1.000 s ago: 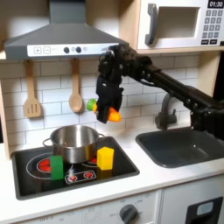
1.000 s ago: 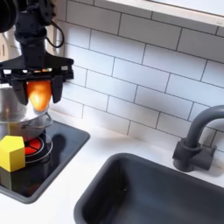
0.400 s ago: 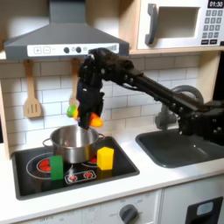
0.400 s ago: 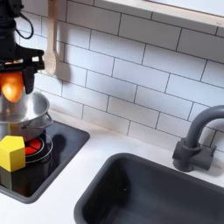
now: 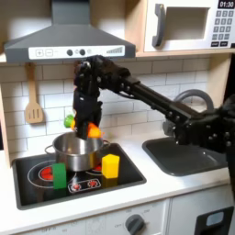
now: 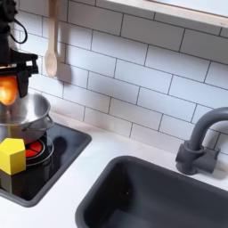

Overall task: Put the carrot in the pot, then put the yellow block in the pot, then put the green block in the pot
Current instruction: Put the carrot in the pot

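In the first exterior view my gripper hangs just above the steel pot, shut on the carrot. The carrot lies crosswise in the jaws, with its green end toward the first exterior view's left. The second exterior view has the gripper at its left edge, holding the orange carrot over the pot. On the black stovetop in front of the pot stand the green block and the yellow block. The yellow block is also in the second exterior view, at the lower left.
A dark sink with a faucet lies to the first exterior view's right. A wooden spatula hangs on the tiled wall behind the stove, and a wooden spoon hangs beside the gripper. A range hood overhangs the stove.
The arm has swung toward the first exterior view's left with the carrot, from beside the pot to over it, and has come slightly lower. The blocks have not moved.
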Robot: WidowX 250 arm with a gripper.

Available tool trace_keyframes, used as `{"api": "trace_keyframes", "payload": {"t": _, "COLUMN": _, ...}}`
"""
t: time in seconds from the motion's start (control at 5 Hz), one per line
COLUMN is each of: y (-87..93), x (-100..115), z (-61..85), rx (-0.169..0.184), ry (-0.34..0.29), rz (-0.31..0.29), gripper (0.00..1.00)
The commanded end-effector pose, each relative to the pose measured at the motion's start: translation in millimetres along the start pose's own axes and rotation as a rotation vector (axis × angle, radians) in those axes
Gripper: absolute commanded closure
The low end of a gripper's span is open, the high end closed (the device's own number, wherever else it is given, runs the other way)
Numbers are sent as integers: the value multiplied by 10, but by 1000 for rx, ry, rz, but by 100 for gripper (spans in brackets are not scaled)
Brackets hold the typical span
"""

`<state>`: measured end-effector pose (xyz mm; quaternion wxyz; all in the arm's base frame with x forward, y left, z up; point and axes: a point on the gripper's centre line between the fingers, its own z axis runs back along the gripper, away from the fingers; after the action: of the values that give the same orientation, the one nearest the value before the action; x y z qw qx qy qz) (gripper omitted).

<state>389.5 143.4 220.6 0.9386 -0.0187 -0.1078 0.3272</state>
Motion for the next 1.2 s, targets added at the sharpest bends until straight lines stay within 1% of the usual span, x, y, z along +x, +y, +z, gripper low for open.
{"api": "trace_keyframes", "payload": {"t": 0.0, "y": -2, "x": 41, "z": -74, "rx": 8, "ry": 12, "rz": -4, "gripper": 100}}
{"api": "trace_keyframes", "payload": {"t": 0.2, "y": -4, "x": 11, "z": -55, "rx": 7, "ry": 25, "rz": -8, "gripper": 86}}
{"api": "trace_keyframes", "payload": {"t": 0.4, "y": -14, "x": -1, "z": -33, "rx": 8, "ry": 26, "rz": -24, "gripper": 0}}
{"api": "trace_keyframes", "payload": {"t": 0.6, "y": -70, "x": -13, "z": 10, "rx": 3, "ry": 18, "rz": -37, "gripper": 0}}
{"api": "trace_keyframes", "payload": {"t": 0.8, "y": -129, "x": -43, "z": 5, "rx": -3, "ry": 16, "rz": -58, "gripper": 0}}
{"api": "trace_keyframes", "payload": {"t": 1.0, "y": -328, "x": -179, "z": 61, "rx": -20, "ry": 3, "rz": -127, "gripper": 0}}
